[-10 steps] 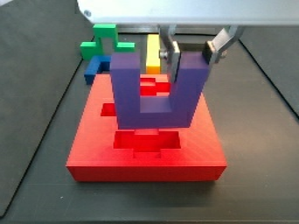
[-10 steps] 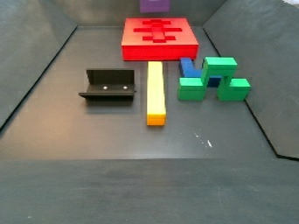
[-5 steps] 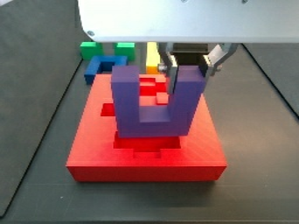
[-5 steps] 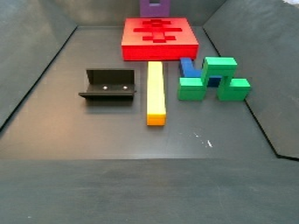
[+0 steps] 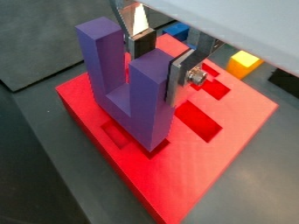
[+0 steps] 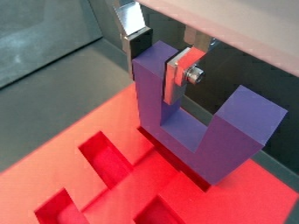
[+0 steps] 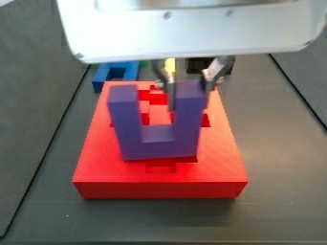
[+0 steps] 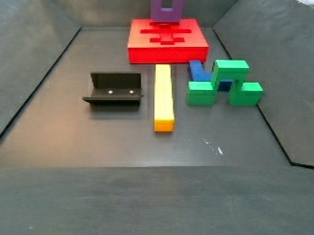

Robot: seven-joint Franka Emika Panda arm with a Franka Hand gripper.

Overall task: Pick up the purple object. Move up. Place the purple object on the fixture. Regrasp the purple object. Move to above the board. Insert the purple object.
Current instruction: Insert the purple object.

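The purple block (image 7: 156, 122) has come down since a second ago; its base now sits at the red board's (image 7: 96, 163) top face, at the near recess. The gripper (image 5: 159, 66) is closed on one prong, silver plates pressed to either side, as both wrist views show. From here I'd judge the insertion wants a straight, slow descent with the block kept upright, since its base looks a close match to the slot. Whether it has entered the slot yet I cannot tell. Room is ample: the yellow bar (image 8: 163, 95), green blocks (image 8: 229, 79), blue block (image 8: 199, 72) and fixture (image 8: 116, 90) all lie off the board.
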